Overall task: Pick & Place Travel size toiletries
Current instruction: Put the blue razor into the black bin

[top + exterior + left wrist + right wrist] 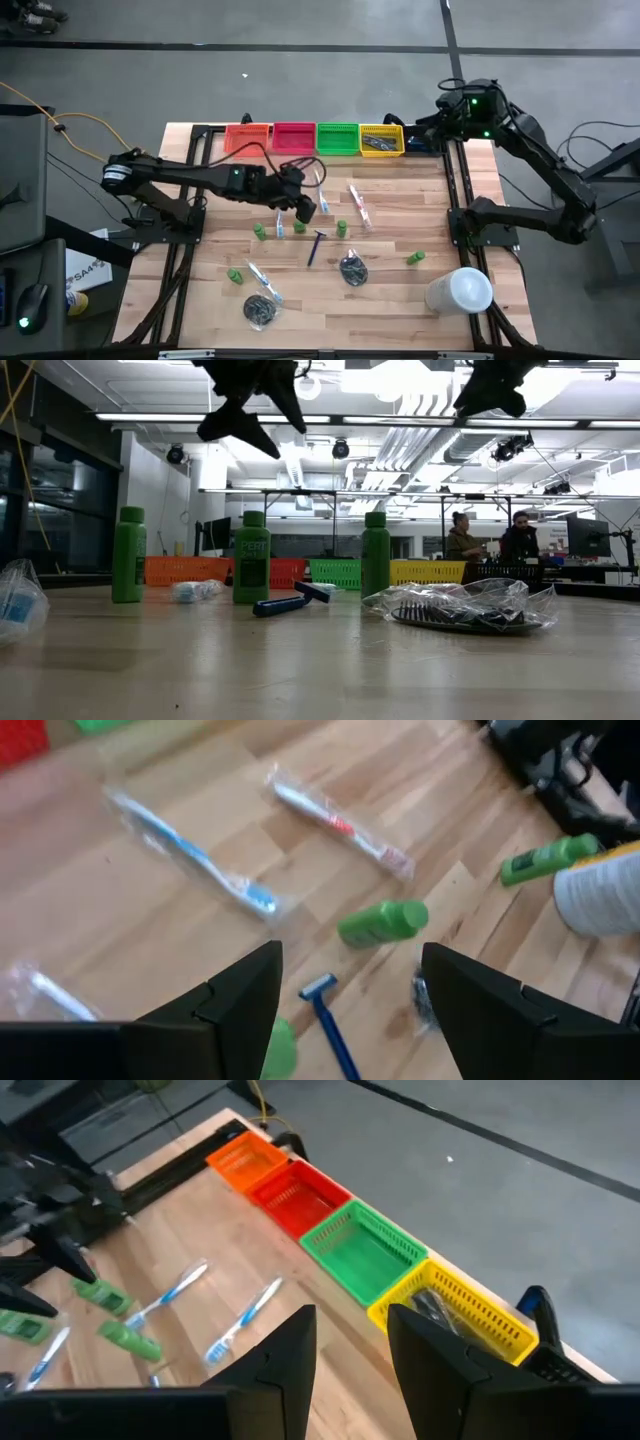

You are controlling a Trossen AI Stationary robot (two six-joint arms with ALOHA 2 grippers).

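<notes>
Across the desk [400,300], laid out for sorting: a row of five bins along the far edge, orange [248,138], red [293,138], green [338,138], yellow and black [382,140], set side by side probably so each sort of toiletry gets its own; the yellow one seems to hold something dark. Near the front right corner, standing upright, a big white cylinder [460,291], no part of the job. Over the middle of the desk, reaching in from the left, the left pincer [301,205], raised clear of the wood, fingers well apart, holding nothing, most likely lining up on a piece below. Back over the yellow bin, the right pincer [350,1345], fingers a narrow gap apart and empty, as if just done dropping off. Scattered loose on the wood, well apart from the bins: stubby green bottles [342,229], some upright, some tipped; clear-wrapped toothbrushes [357,205] with white and blue handles; two bagged dark bundles [353,269] near the front; one slim dark-blue razor [317,245] lying flat just beside the left pincer.
</notes>
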